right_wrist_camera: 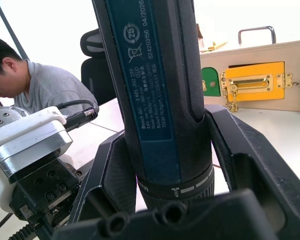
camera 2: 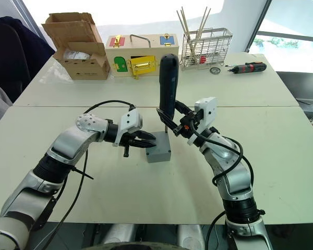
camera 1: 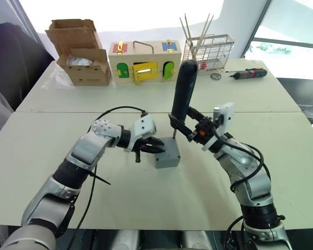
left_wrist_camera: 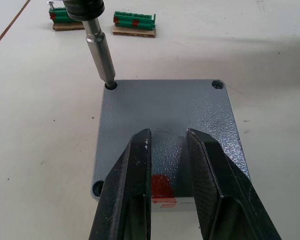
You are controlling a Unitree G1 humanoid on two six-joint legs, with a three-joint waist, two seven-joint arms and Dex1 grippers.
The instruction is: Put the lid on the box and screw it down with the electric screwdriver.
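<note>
One lid (left_wrist_camera: 165, 120), one electric screwdriver (camera 1: 183, 91), two green terminal blocks (left_wrist_camera: 134, 21).

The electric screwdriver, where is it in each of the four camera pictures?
Left eye view: electric screwdriver upright at centre, in the right claw.
Right eye view: upright at centre.
Left wrist view: its metal bit comes down into the lid's corner hole.
Right wrist view: its black body runs from top to centre.
Shared landmark: the wooden box with coloured doors.

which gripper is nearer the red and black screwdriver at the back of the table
Right. The right gripper holds the electric screwdriver mid-table, on the red-and-black screwdriver's side; the left gripper sits farther away, at the lid.
</note>
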